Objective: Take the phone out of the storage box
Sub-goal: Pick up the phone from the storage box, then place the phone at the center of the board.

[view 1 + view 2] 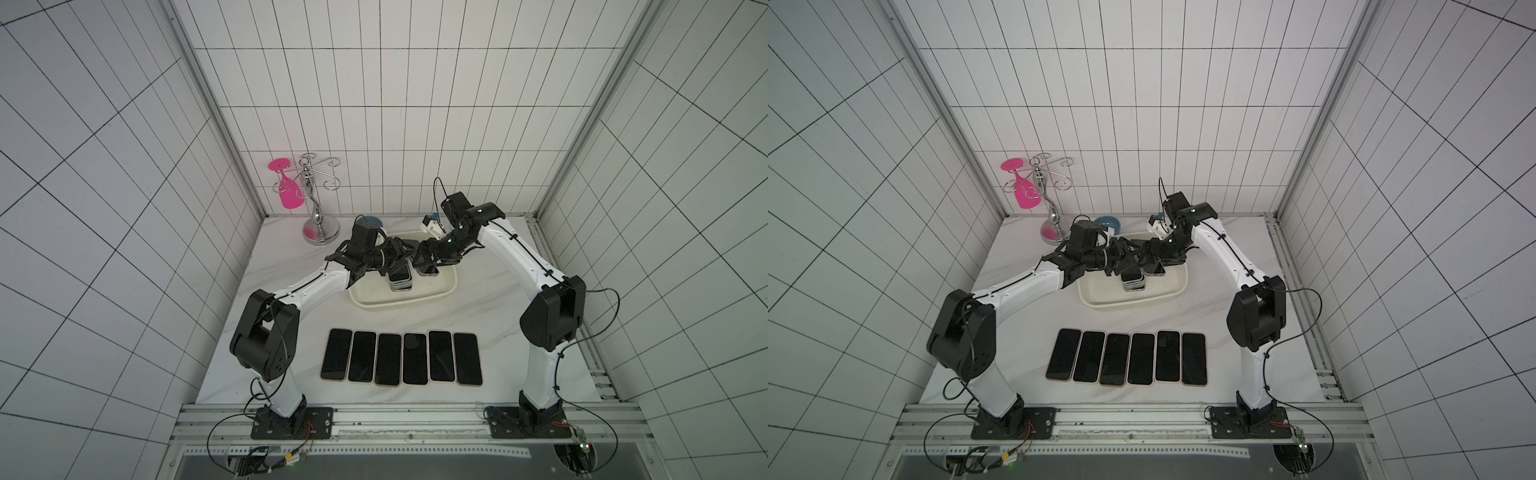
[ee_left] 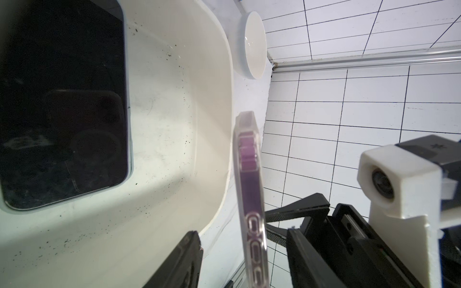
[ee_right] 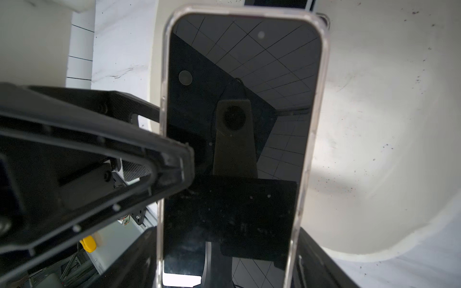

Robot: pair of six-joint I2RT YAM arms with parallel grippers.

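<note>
Right gripper [image 1: 425, 267] clamps the phone [image 3: 237, 124] across its width, upright over the storage box [image 1: 386, 306], so my left gripper [image 2: 240, 234], jaws parted astride its thin edge, can, I judge, take over.

No word, brand, number or sign can be read anywhere. The nearest thing to lettering is a row of rounded raised loops on the clear case edge of the phone [image 2: 253, 224], seen edge-on over the storage box [image 2: 179, 112] in the left wrist view. They are too blurred to tell as letters.
</note>
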